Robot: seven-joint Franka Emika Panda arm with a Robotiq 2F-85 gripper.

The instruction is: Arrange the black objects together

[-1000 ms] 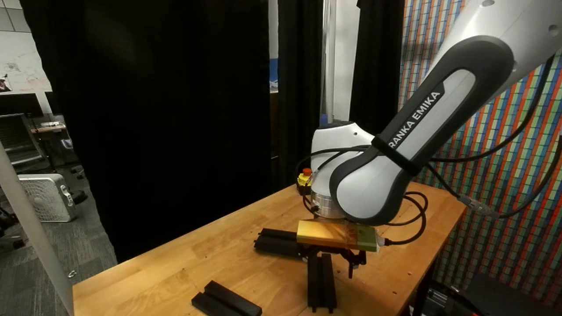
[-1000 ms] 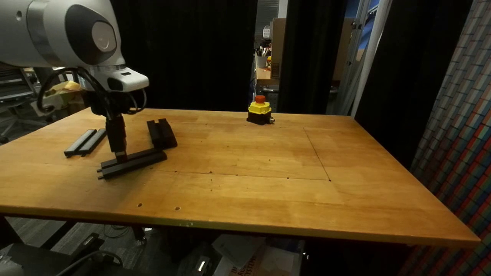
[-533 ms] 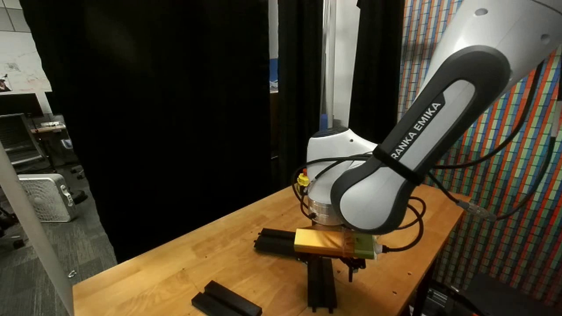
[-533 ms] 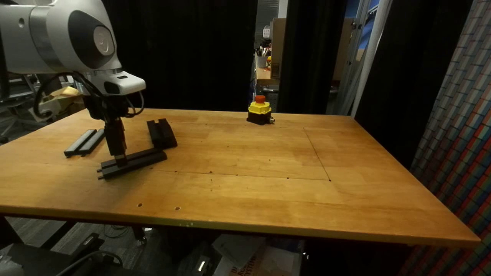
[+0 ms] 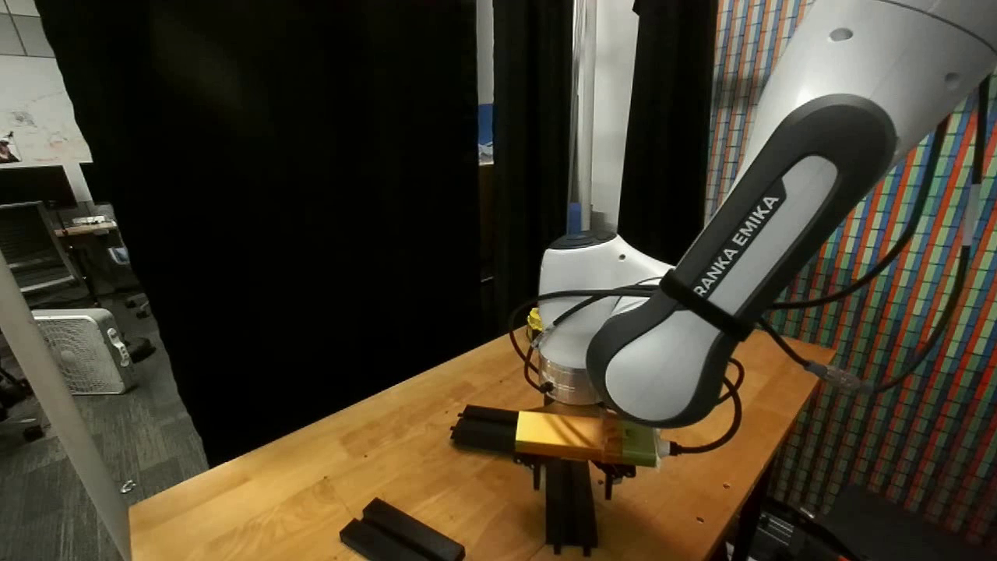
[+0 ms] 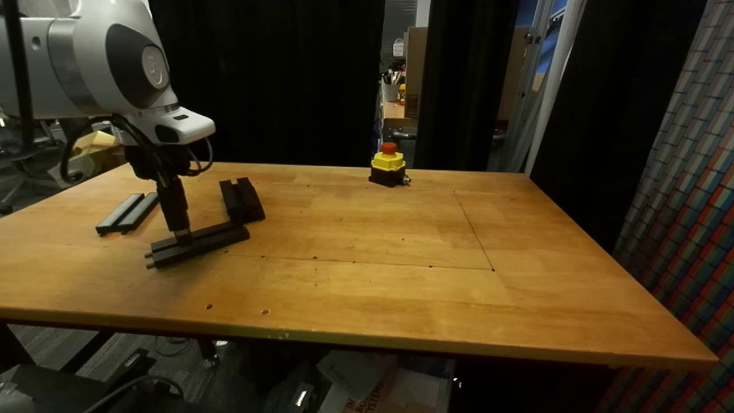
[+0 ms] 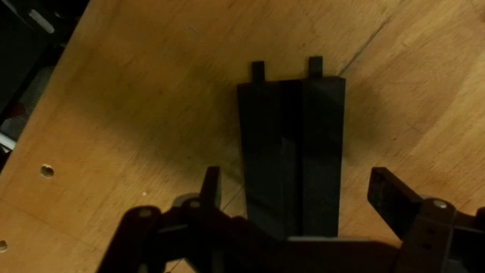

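- Gripper has barely moved since a second ago, straddling the pegged black block; all three blocks look unmoved.
- Pegged black block: flat on the wooden table, grooved, between the fingers, gaps roughly even both sides.
- Gripper state: spread wide, nothing held. How deep the fingertips reach: can't tell.
- Step, my guess: grasp. Best go straight down, keep gaps even, close square on the long sides, clear of the end pegs. Lift only once both sides bear evenly.
- Second black block: just beside the end opposite the pegs; contact unclear. Finger could clip it, so check before turning.
- Third black block: well apart, so grouping looks unfinished.
- Emergency-stop button: well away, shouldn't interfere.
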